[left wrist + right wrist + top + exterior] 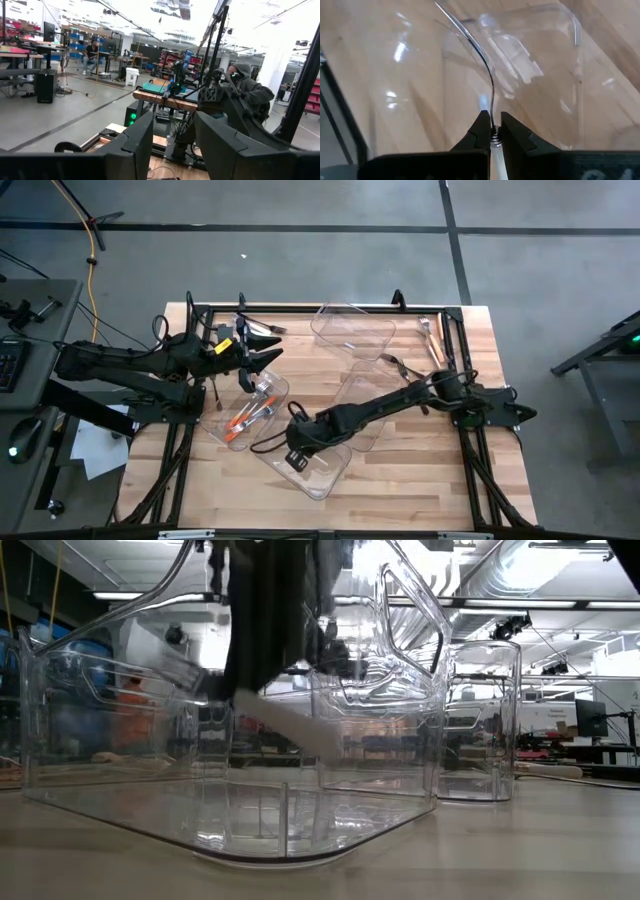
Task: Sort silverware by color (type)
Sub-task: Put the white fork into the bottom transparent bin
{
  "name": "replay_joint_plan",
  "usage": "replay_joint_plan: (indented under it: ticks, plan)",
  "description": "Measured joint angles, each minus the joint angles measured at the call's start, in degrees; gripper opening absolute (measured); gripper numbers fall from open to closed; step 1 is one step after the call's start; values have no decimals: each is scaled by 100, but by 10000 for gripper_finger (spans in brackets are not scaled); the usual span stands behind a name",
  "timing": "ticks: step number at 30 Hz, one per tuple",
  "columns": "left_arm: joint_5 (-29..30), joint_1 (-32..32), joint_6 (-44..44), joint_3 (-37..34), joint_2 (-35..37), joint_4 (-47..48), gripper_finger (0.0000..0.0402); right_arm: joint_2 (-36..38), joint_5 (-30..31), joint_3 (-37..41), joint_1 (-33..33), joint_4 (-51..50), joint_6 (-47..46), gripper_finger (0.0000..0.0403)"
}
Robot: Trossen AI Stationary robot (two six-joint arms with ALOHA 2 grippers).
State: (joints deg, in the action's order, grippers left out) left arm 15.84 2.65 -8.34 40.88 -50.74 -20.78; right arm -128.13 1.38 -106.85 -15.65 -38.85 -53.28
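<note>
Here the right gripper (pixel 297 452) sits over the clear bin nearest the front table edge (pixel 318 478), clamped on a white-handled utensil (pixel 493 150); the right wrist view shows the fingers (pixel 481 132) pinched on the neck where a thin metal shaft (pixel 485 60) curves away, seen edge-on, so fork, spoon or knife cannot be told. In the low view the same white handle (pixel 290 725) slants down inside that bin, with the gripper above it just a dark blur through the plastic. Just left of that bin, a second clear bin (pixel 275 392) holds orange-handled pieces (pixel 243 420); how many, and which types, is too small to make out. The left gripper (pixel 258 346) hovers beyond the orange bin, near the table's far left, jaws spread and holding nothing; its wrist view shows two parted dark fingers (pixel 135 145) with only the room behind, where a person in a hooded top (pixel 247 87) sits. A third bin (pixel 352 330) lies toward the far edge, contents not discernible. More silverware (pixel 432 345) lies by the far right frame, partly hidden by the right arm; colours hard to read.
</note>
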Motion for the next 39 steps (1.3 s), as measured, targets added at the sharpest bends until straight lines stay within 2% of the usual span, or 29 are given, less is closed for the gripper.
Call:
replay_joint_plan:
  ticks: [10,32,35,39]
  plan:
    - [-2,0,0,0,0,13,136,-84,-86,-4,68,-38,-72,21]
    - [-2,0,-2,2,-2,214,136,-88,-152,-4,68,-35,83,29]
    - [-2,0,-2,2,-2,212,136,-88,-169,-4,68,-33,83,45]
    - [-2,-2,-2,2,-2,210,136,-88,-328,-4,71,-16,83,95]
